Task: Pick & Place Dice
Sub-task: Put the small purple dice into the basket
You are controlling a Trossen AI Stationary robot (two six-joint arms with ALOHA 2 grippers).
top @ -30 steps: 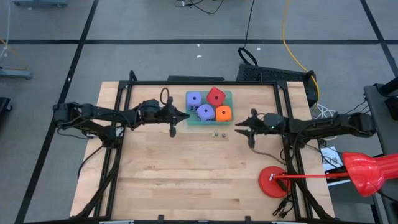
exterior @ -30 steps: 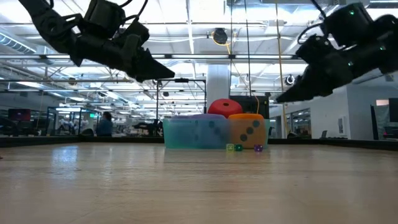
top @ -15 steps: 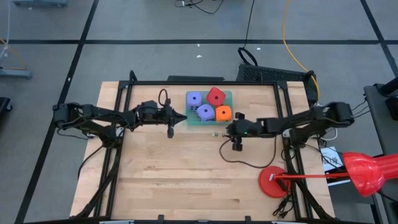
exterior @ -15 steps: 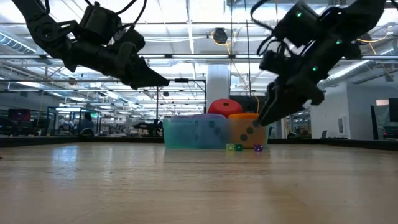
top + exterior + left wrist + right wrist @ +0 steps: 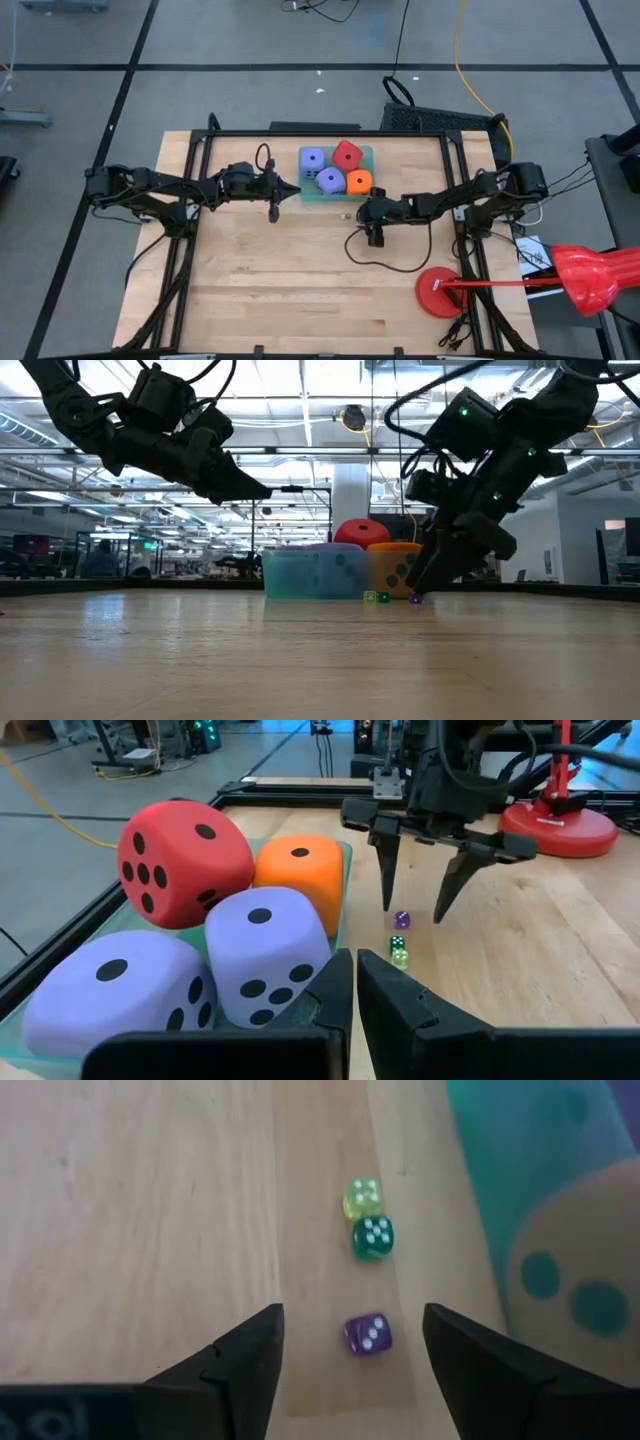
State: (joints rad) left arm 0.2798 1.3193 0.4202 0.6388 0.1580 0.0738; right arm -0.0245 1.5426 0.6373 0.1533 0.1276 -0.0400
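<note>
On the light wooden table (image 5: 280, 290), a shallow translucent green tray (image 5: 366, 152) sits toward the far edge and holds four large soft foam dice with dark pips. The red die (image 5: 183, 859) rests on top of the others, beside the orange die (image 5: 300, 870), and two purple-blue dice lie nearer the left wrist camera: one (image 5: 266, 951) against the orange die, the other (image 5: 110, 992) next to it.

On the bare wood just beside the tray lie three tiny translucent dice with white pips. The small purple die (image 5: 367, 1334) sits a little apart from the small dark green die (image 5: 372, 1238), which touches the small yellow-green die (image 5: 362, 1197).

The right gripper (image 5: 412, 910) hangs tilted downward over the small purple die, with its two dark fingers (image 5: 468, 1358) spread apart, one on either side of that die. It grips nothing, and in the left wrist view the fingertips stand just above the wood, not touching the die. In the low view this gripper (image 5: 424, 582) stands right in front of the orange die at the tray's end.

The left gripper (image 5: 296, 187) hovers above the table at the other end of the tray, pointing at the foam dice. Its fingers (image 5: 335, 985) are pressed nearly together with only a thin slit between them, and hold nothing.

A red round-based stand (image 5: 440, 292) stands near the table's right front corner.
</note>
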